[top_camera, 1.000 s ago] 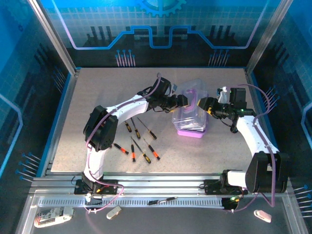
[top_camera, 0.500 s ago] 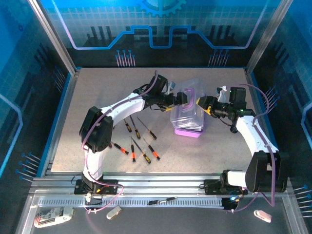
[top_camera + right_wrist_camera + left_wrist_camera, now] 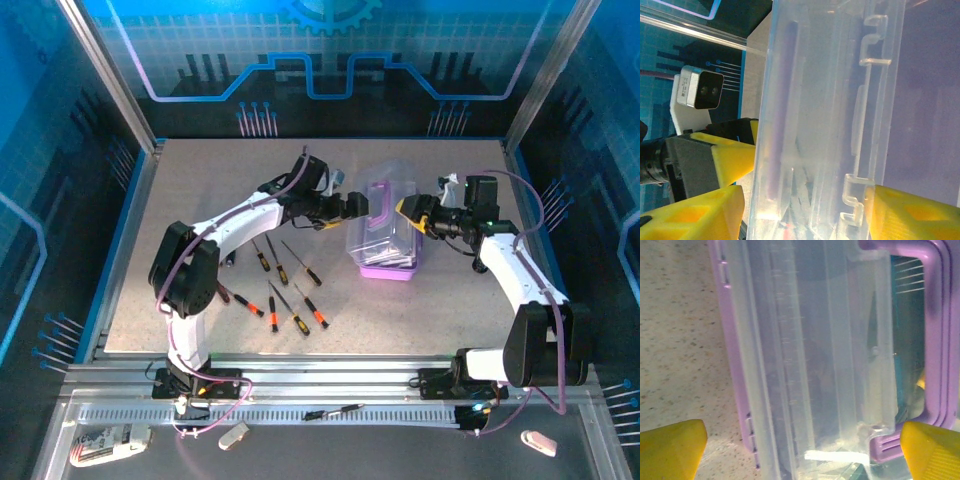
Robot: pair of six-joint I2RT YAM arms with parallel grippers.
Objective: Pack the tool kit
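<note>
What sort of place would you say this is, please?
Probably a robot demo or test cell: a speckled table walled by blue circuit-print panels, aluminium rails along its front, a tool kit on it.

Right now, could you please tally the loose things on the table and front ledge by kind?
Tool kit case: 1
Screwdrivers on the table: at least 9
Dark tool on the front rail: 1
White objects on the front ledge: 3
Total: at least 14

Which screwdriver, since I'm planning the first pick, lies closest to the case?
The rightmost screwdriver of the upper row. The others lie farther left of the case or lower, nearer the arms' bases.
</note>
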